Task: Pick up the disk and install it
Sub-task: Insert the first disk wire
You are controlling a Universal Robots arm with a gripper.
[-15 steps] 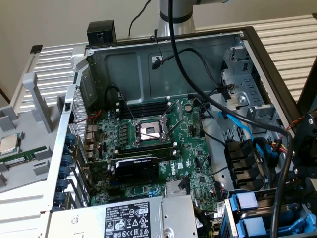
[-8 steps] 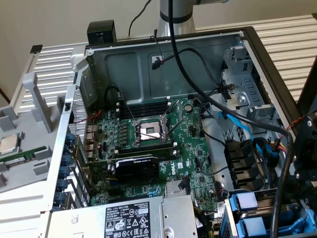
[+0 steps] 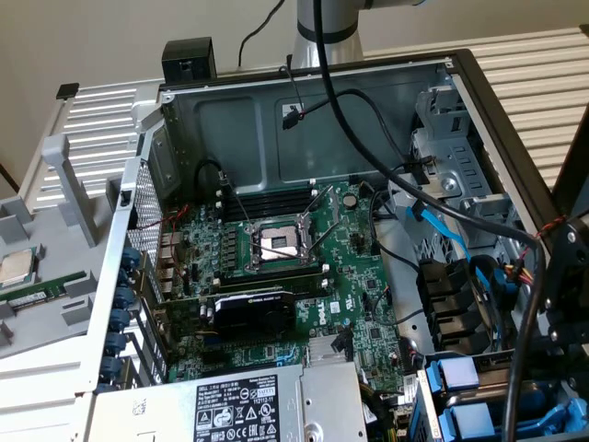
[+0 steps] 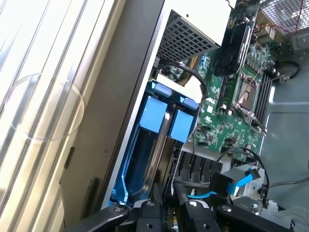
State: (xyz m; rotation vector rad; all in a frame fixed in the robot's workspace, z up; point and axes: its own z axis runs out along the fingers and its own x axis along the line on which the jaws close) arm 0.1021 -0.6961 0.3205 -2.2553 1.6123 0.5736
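Black gripper [image 4: 169, 207] empty; disk [image 4: 155, 154] edge-on, glossy blue plastic frame [image 4: 129, 164], grey metal; ext. view adds square silver CPU chip [image 3: 17, 267].

Hand [image 4: 166, 207] not yet clamped on the disk [image 4: 158, 153]

Disk [image 4: 155, 145]: a narrow silver-grey edge is seen, clipped in a bright blue carrier frame with pale blue tabs at the far end. It is stood on edge in the case's bay, directly ahead of the gripper [image 4: 169, 205], with its near end just at the gripper.
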